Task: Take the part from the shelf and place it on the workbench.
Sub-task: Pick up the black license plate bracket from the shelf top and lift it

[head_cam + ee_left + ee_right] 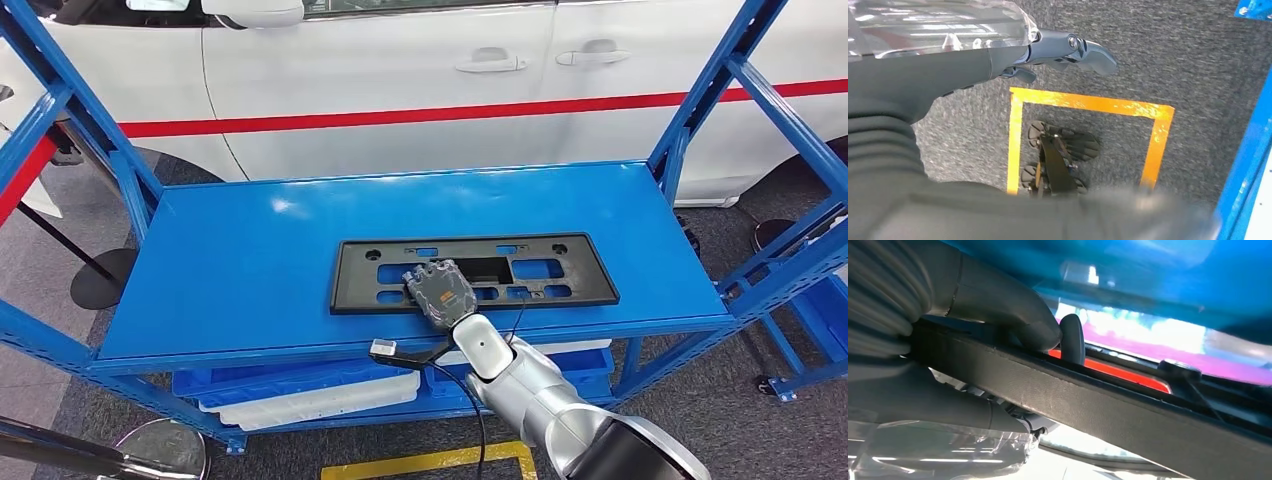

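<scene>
The right hand (440,291) grips the near edge of the flat black plastic rectangular frame part (560,272), whose near edge is already raised off the blue metal shelf (250,250), so lifting it fully and carrying to the workbench remain.

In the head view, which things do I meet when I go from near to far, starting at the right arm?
Right arm → right hand at the near edge of the black part → bare blue shelf top → white car with red stripe.
</scene>
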Motion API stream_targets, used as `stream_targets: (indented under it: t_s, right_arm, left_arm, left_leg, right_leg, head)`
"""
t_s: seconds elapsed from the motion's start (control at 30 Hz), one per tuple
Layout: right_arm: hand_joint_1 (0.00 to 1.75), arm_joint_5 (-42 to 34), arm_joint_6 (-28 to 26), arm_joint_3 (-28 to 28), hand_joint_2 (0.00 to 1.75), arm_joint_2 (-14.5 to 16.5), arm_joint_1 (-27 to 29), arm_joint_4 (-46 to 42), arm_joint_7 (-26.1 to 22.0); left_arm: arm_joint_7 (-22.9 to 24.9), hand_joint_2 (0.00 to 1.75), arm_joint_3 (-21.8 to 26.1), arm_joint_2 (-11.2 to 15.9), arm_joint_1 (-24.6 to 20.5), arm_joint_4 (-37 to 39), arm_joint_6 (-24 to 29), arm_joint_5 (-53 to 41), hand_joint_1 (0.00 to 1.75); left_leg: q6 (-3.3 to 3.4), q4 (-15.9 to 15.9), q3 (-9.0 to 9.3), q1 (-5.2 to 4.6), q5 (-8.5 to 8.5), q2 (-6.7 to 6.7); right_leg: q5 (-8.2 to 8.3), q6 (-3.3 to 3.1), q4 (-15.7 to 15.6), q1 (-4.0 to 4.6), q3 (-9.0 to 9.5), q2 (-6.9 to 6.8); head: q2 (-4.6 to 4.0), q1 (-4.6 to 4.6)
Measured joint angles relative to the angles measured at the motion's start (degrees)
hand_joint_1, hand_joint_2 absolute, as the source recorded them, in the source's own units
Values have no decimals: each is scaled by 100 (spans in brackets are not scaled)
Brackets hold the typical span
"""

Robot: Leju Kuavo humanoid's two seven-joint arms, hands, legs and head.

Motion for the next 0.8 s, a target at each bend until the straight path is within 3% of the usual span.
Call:
stream_targets:
  t_s: [0.07, 0.13, 0.2, 0.23, 0.27, 0.3, 0.37, 0.43, 0.53, 0.6, 0.7, 0.73, 0.77, 0.8]
  right_arm:
    - [175, -55, -8, -108, 175, 5, 6, -63, -186]
    - [175, -321, -10, -296, 175, 5, 64, -268, -575]
    - [175, -927, -11, -573, 175, 5, 201, -651, -1420]
    - [175, -1323, -18, -748, 175, 8, 281, -897, -2008]
    - [175, -1708, -28, -935, 175, 15, 347, -1149, -2592]
    - [175, -2036, -38, -1126, 175, 28, 392, -1391, -3051]
    - [175, -2396, -43, -1431, 175, 56, 426, -1752, -3435]
    - [175, -2668, -37, -1627, 175, 62, 474, -2018, -3565]
    - [175, -3987, 74, -1766, 175, 12, 700, -2726, -4348]
    - [175, -5107, 309, -1779, 175, -94, 890, -3490, -4763]
    - [175, -5785, 551, -1779, 175, -284, 1154, -4419, -4851]
    - [175, -5821, 573, -1779, 175, -330, 1243, -4618, -4853]
    - [175, -5833, 585, -1778, 175, -367, 1327, -4786, -4855]
    - [175, -5837, 587, -1778, 175, -394, 1393, -4931, -4857]
  left_arm:
    - [-78, 175, 4, 1, 3, 0, 3, 24, 0]
    - [-152, 175, 19, 3, 8, 0, -12, 44, 0]
    - [-203, 175, 30, 3, 17, 0, -47, 46, 0]
    - [-212, 175, 32, 3, 21, 0, -64, 46, 0]
    - [-214, 175, 34, 5, 21, 0, -77, 46, 0]
    - [-214, 175, 36, 9, 17, 0, -88, 47, 0]
    - [-213, 175, 39, 16, -2, 0, -107, 49, 0]
    - [-215, 175, 42, 19, -13, 0, -132, 52, 0]
    - [-254, 175, 72, 20, -9, 0, -184, 73, 0]
    - [-302, 175, 106, 21, -19, 0, -210, 86, 0]
    - [-335, 175, 133, 33, -26, 0, -223, 89, 0]
    - [-338, 175, 136, 37, -24, 0, -226, 88, 0]
    - [-340, 175, 138, 39, -24, 0, -229, 87, 0]
    - [-342, 175, 139, 39, -26, 0, -231, 87, 0]
  left_leg:
    - [-54, 105, -35, 14, -80, 4]
    - [-88, 655, -279, 26, -400, 11]
    - [-121, 1447, -647, 33, -748, 15]
    - [-132, 1669, -752, 37, -793, 15]
    - [-137, 1671, -754, 40, -722, 15]
    - [-137, 1433, -639, 43, -550, 17]
    - [-122, 616, -239, 43, -181, 28]
    - [-65, 131, -17, 36, -47, 25]
    - [49, 73, -27, 22, -32, 14]
    - [119, 41, -26, 26, -6, 17]
    - [167, 30, -50, 21, 4, 18]
    - [169, 32, -59, 16, 4, 18]
    - [169, 34, -64, 13, 4, 17]
    - [168, 38, -65, 11, 3, 15]
  right_leg:
    - [37, -72, -58, -17, 32, -12]
    - [65, -129, -103, -32, 53, -28]
    - [63, -155, -97, -18, 44, -28]
    - [57, -159, -89, -11, 44, -23]
    - [48, -159, -78, -5, 48, -16]
    - [36, -152, -65, -3, 58, -9]
    - [-2, -111, -26, 6, 75, -3]
    - [-29, -58, 12, 30, 64, -5]
    - [-35, 22, 36, 28, 29, -3]
    - [-205, 88, 261, 9, -67, -1]
    - [-762, 147, 1325, -10, -578, -1]
    - [-857, 155, 1627, -16, -734, -1]
    - [-837, 155, 1733, -23, -797, -2]
    - [-700, 147, 1592, -28, -737, -2]
  head:
    - [0, 0]
    - [0, 0]
    - [0, -1]
    - [0, -1]
    - [0, -1]
    - [0, -1]
    - [0, -1]
    - [0, 0]
    - [0, 0]
    - [0, 1]
    - [0, 1]
    - [0, 1]
    - [0, 0]
    - [0, 1]
